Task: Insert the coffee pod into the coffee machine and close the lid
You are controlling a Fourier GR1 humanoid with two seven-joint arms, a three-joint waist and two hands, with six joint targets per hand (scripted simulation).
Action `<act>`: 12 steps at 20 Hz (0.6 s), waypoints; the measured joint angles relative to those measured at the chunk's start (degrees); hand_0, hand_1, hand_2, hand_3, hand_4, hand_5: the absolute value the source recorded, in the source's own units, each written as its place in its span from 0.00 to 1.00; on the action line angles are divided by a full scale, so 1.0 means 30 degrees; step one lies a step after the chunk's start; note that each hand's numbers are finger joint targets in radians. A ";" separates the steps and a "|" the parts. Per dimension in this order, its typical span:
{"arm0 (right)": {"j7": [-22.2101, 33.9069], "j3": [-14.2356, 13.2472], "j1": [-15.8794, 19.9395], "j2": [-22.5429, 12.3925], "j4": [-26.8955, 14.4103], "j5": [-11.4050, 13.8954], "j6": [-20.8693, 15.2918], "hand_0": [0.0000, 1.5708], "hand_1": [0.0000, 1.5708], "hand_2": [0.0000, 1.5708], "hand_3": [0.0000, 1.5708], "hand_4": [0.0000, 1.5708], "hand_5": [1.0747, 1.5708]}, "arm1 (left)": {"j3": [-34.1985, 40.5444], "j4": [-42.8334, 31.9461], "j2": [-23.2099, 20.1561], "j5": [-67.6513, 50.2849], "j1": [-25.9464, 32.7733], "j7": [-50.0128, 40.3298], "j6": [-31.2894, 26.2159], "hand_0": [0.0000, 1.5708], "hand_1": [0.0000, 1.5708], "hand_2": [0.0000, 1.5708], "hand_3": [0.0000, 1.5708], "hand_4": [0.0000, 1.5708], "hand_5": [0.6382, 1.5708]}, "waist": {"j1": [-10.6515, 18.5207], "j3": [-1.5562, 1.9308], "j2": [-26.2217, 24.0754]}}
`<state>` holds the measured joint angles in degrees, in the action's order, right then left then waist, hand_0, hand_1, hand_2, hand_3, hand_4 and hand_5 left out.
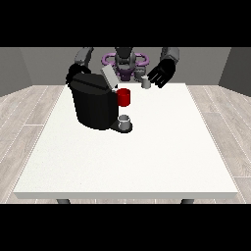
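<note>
Front view: my hand at the view's right (162, 74) hovers spread beside the coffee pod (146, 84); small, light, rigid, probably slippery, best pinched round its sides.

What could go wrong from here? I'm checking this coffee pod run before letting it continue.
1. The small grey pod stands at the table's far edge, just beside the open robot hand at the view's right; a careless reach might knock it off.
2. The lid is tilted up, and the red part sticks out beside it, so the carried pod could bump either.
</note>
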<state>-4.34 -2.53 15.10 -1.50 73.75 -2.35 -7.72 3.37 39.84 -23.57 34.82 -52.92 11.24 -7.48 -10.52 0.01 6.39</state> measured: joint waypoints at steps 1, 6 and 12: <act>-0.0086 0.0225 -0.0104 0.0102 0.0217 0.0109 -0.0011 0.00 0.00 0.00 0.00 0.31 1.00 | 0.0161 -0.0053 -0.0223 0.0011 -0.0203 0.0049 0.0060 0.65 0.65 0.77 0.78 0.32 1.00 | -0.0223 -0.0003 0.0131; 0.0579 0.0520 0.0374 -0.0002 0.0931 0.0303 -0.0035 0.00 0.00 0.00 0.00 0.33 1.00 | 0.0860 -0.0363 -0.0437 -0.0099 -0.1587 -0.0946 0.0214 0.79 0.79 0.80 0.76 0.30 1.00 | -0.1105 -0.0004 0.0622; 0.0694 0.0411 0.1037 -0.0211 0.1279 0.0474 -0.0206 0.00 0.00 0.00 0.00 0.35 1.00 | 0.1327 -0.0545 -0.1164 -0.0201 -0.3238 -0.1183 -0.0401 0.81 0.81 0.85 0.81 0.33 1.00 | -0.1616 -0.0001 0.1575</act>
<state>-2.26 -1.30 18.21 -2.13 77.59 -0.93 -8.33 7.36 38.21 -27.06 34.22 -62.63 7.69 -8.69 -15.37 0.00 11.11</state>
